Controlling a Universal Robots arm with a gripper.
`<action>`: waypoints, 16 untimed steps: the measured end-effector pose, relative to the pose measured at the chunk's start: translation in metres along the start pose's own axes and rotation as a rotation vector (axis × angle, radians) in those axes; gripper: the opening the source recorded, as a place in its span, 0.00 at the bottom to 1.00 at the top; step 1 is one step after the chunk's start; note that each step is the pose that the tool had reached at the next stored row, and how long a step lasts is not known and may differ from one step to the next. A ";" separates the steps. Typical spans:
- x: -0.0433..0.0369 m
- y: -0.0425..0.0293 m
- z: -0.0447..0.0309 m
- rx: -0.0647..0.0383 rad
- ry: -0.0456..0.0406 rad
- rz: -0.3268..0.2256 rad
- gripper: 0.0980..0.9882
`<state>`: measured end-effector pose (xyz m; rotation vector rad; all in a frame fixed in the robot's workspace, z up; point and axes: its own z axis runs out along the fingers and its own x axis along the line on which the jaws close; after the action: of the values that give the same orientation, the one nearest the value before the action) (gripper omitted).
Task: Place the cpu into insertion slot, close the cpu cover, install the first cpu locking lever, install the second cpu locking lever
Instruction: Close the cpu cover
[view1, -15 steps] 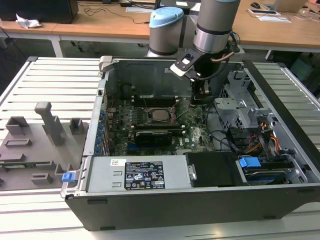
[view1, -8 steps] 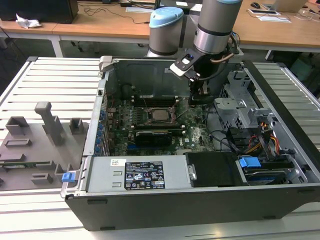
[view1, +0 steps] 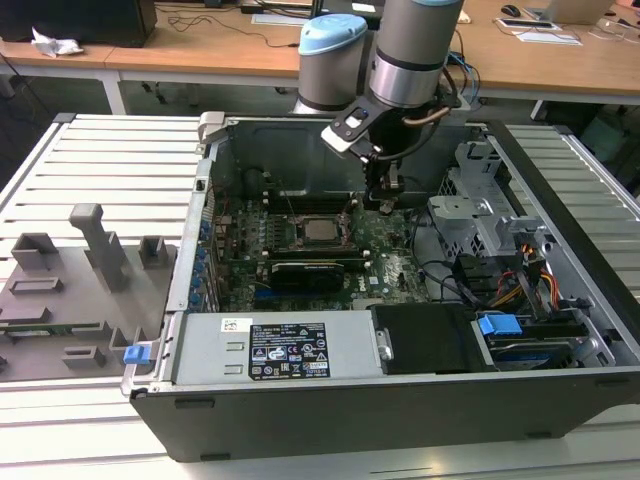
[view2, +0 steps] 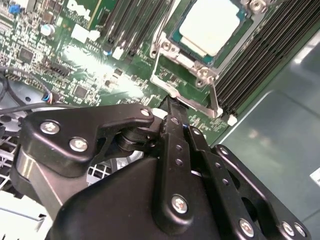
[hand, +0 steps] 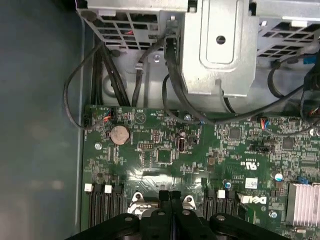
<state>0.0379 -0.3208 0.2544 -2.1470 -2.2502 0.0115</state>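
One cpu (view2: 210, 25) — seated in socket (view2: 175, 38), cpu cover (view2: 185, 60) seemingly down around it. One gripper (view2: 171, 105) — clenched, nothing held, near socket corner.

Bright room light from above, w/ white glare on the motherboard (view2: 117, 82) and washed-out cpu (view2: 210, 27) in the second wrist view.
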 end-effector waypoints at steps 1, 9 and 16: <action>0.0001 -0.0032 0.0002 0.000 -0.0001 0.000 0.01; 0.0013 -0.0247 0.0039 -0.001 -0.0041 0.000 0.01; 0.0021 -0.0460 0.0177 -0.005 -0.0080 0.000 0.01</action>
<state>-0.0086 -0.3206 0.2380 -2.1534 -2.2571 0.0140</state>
